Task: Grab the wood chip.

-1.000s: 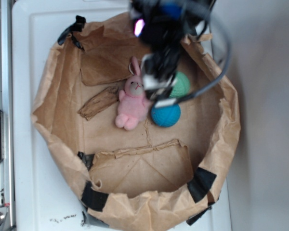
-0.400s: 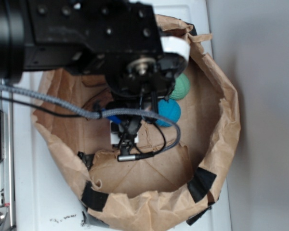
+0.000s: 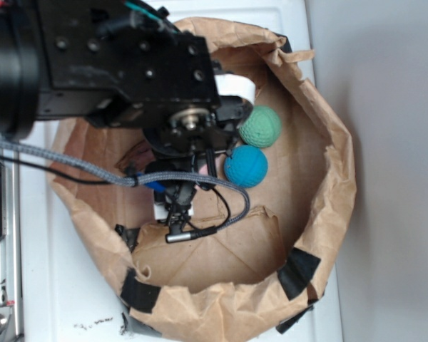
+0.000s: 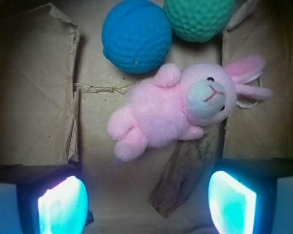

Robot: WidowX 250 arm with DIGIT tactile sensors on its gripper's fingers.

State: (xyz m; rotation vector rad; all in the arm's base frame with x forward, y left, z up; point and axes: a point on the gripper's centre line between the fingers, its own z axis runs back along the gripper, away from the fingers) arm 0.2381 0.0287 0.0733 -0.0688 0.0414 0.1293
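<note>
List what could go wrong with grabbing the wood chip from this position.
1. The pink plush bunny lies over the upper end of the wood chip, so closing may catch plush too, or drag the bunny along.
2. The chip sits off to one side, close to one finger of the open gripper; a straight descent could land that finger on the chip.
3. A paper flap borders the floor and might snag the other finger.

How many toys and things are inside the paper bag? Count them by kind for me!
Balls: 2, a blue ball and a green ball
Pink plush bunny: 1
Wood chip: 1
Total: 4
</note>
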